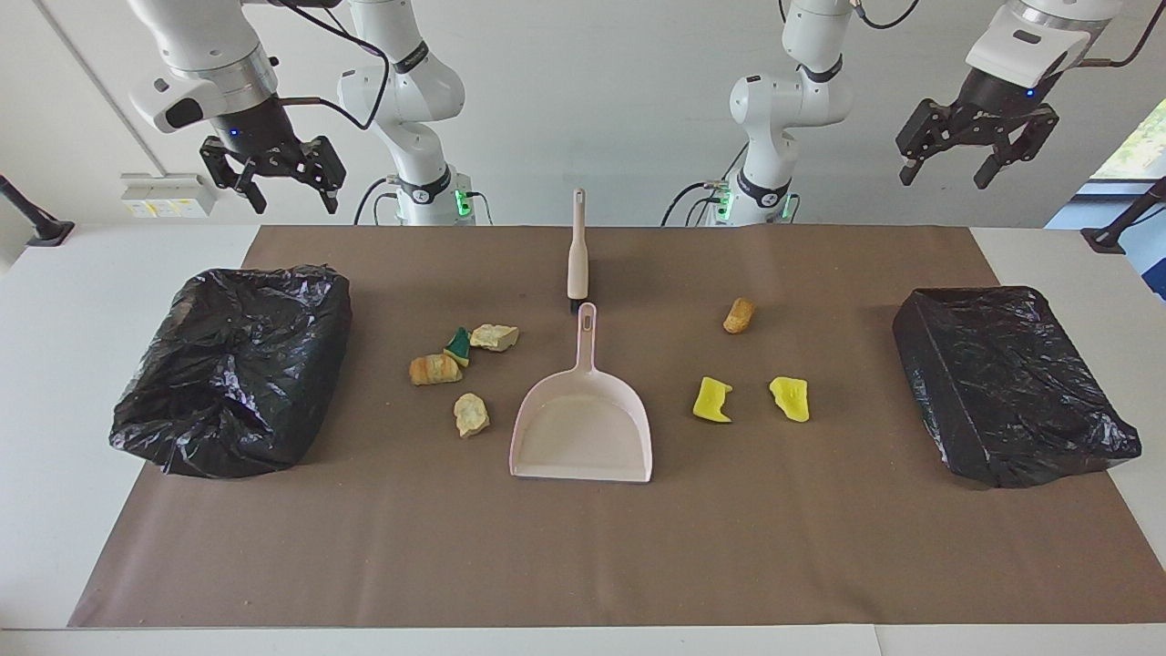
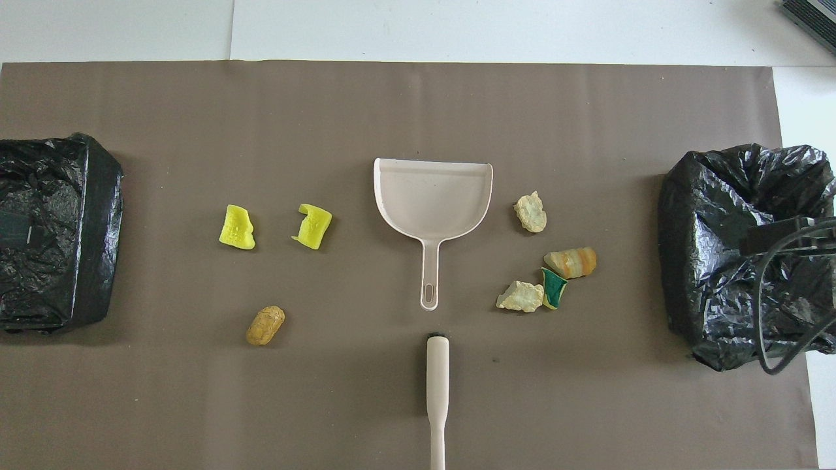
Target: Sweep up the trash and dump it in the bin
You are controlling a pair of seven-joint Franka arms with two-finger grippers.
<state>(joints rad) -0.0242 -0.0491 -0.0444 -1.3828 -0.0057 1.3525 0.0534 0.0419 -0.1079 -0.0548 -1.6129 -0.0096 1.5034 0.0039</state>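
Note:
The trash lies on the brown mat on either side of a pink dustpan [image 1: 583, 428] [image 2: 432, 199]. Two yellow lumps [image 1: 712, 400] [image 2: 237, 227] and a tan one [image 1: 739, 315] [image 2: 265, 325] lie toward the left arm's end. Several more, pale, orange and green [image 1: 458, 346] [image 2: 554, 288], lie toward the right arm's end. A beige-handled brush [image 1: 577, 246] [image 2: 437, 385] lies nearer the robots than the dustpan. A bin lined with a black bag stands at each end [image 1: 237, 364] [image 1: 1007, 383]. My right gripper [image 1: 293, 196] and left gripper [image 1: 946, 178] hang open and empty, high over the table, toward its two ends.
The brown mat [image 1: 583, 547] covers the middle of the white table [image 1: 55, 410]. The dustpan's handle points toward the robots, in line with the brush. A black cable [image 2: 784, 339] hangs over the bin at the right arm's end in the overhead view.

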